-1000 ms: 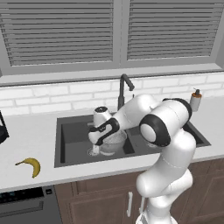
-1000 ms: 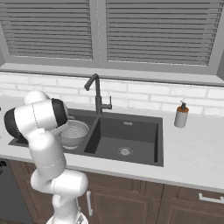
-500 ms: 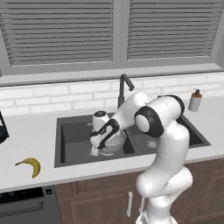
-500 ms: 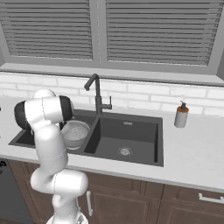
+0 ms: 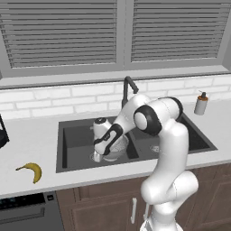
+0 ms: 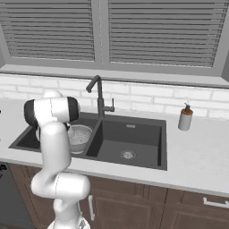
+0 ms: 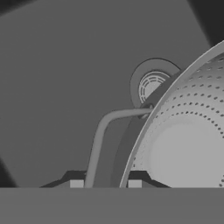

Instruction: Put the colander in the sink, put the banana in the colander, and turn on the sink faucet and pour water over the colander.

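In the left base view the arm reached down into the left basin of the sink (image 5: 72,135), and its fingers (image 5: 100,155) sat low at the near left edge of the colander (image 5: 116,149), which stood on the basin floor just right of them. The fingers themselves were too small and too covered by the hand to read here. The banana (image 5: 31,170) lay on the pale surface (image 5: 31,144) well to the left of the fingers, outside the sink and apart from it. The sink faucet (image 5: 128,88) rose behind the sink, beyond the fingers, and a soap dispenser (image 5: 201,103) stood far to their right. In the right base view the arm's upper links covered the hand; the colander (image 6: 79,136) showed beside the arm in the left basin, the right basin of the sink (image 6: 134,138) lay bare with its drain (image 6: 128,154), the sink faucet (image 6: 99,96) stood at the back, and the soap dispenser (image 6: 185,118) stood on the surface (image 6: 197,152) to the right. In the hand view the two fingers (image 7: 105,183) stood well apart, on either side of the thin loop handle (image 7: 103,131) of the colander (image 7: 183,144), whose rim ran up from just beside the right fingertip; the perforated bowl spread away from that fingertip, and a round drain (image 7: 151,85) of the sink (image 7: 65,65) lay ahead of the fingers, partly behind the rim.
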